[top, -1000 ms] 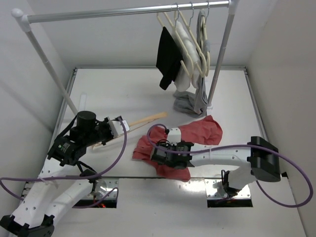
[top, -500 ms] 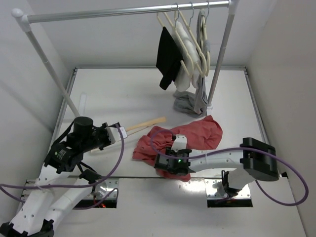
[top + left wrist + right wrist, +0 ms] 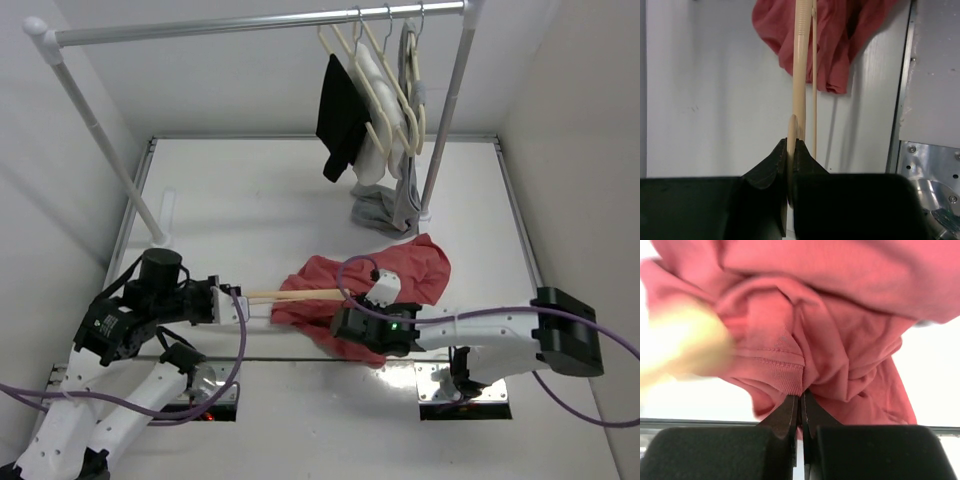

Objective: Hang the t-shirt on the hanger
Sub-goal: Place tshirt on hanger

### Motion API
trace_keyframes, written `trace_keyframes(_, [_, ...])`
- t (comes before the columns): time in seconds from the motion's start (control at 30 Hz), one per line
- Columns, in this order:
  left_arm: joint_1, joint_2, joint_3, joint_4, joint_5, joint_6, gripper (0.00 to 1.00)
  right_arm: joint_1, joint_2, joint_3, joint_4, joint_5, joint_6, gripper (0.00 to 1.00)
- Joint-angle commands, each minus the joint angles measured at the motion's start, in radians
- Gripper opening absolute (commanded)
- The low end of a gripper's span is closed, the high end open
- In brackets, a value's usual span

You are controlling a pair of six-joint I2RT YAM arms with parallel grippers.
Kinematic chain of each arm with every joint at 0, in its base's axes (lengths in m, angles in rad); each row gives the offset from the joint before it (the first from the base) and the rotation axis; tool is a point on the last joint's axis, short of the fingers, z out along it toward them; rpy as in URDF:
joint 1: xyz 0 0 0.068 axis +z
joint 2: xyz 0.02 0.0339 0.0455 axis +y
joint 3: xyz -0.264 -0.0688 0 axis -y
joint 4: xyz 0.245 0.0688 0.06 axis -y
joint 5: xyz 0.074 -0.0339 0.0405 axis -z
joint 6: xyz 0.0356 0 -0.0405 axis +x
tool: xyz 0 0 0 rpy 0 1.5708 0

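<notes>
From above, the hanger [image 3: 295, 294] has swung since 1 second ago: then it lay slanted toward the upper right, clear of the cloth. Now it lies level at mid-frame with its far end above the middle of the t-shirt [image 3: 415, 265], by the right hand. The left hand [image 3: 243, 300] has dropped lower in the frame with it, clenched on the hanger's near end. The right hand [image 3: 338, 322] has slid right along the shirt's lower edge and pinches cloth there. I judge that the threading has not begun, with the hanger's end still above the cloth, and the shirt is not yet on. On the surface [image 3: 250, 200] I count 1 t-shirt and 1 tan hanger. At the upper right, the rack [image 3: 250, 24] carries 1 black garment [image 3: 340, 110], 1 grey garment [image 3: 385, 210] trailing down, and cream hangers [image 3: 385, 80] showing 3 metal hooks. In the left wrist view, the left hand [image 3: 791, 147] grips the hanger [image 3: 800, 75] edge-on, and its bar runs up over the t-shirt [image 3: 840, 50] at the top of the frame. In the right wrist view, the right hand [image 3: 800, 402] is closed tight on a ribbed hem of the t-shirt [image 3: 840, 330]. A blurred tan shape at the left is probably the hanger [image 3: 685, 345].
</notes>
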State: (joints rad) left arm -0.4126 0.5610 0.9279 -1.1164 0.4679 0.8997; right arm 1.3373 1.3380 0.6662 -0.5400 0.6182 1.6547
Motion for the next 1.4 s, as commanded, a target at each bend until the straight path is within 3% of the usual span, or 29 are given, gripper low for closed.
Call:
trace_keyframes(0.0, [0.005,0.025,0.051,-0.071,0.089,0.126,0.0,-0.018,-0.079,0.032,-0.055,0.101,0.034,0.0])
trace_keyframes(0.27, [0.005,0.166,0.14,-0.183,0.201,0.258,0.0,-0.029,-0.144,0.078,-0.113,0.112,-0.121,0.0])
trace_keyframes(0.5, [-0.025,0.155,0.112,-0.183,0.071,0.363,0.0,-0.029,-0.21,0.078,-0.169,0.123,-0.235,0.0])
trace_keyframes(0.73, [-0.025,0.143,0.078,0.033,0.0,0.162,0.0,-0.029,-0.177,0.108,-0.107,0.009,-0.502,0.0])
trace_keyframes(0.93, [-0.025,0.134,0.06,0.027,0.0,0.179,0.0,-0.029,-0.168,0.121,-0.025,-0.044,-0.573,0.0])
trace_keyframes(1.03, [-0.025,0.143,0.051,-0.008,0.0,0.255,0.0,-0.029,-0.168,0.15,0.002,-0.044,-0.622,0.0])
trace_keyframes(1.23, [-0.025,0.143,0.029,-0.086,0.104,0.444,0.0,-0.029,-0.129,0.256,-0.029,-0.035,-0.745,0.0])
trace_keyframes(1.37, [-0.025,0.161,0.017,-0.042,0.185,0.444,0.0,-0.029,-0.129,0.269,0.0,-0.057,-0.818,0.0])
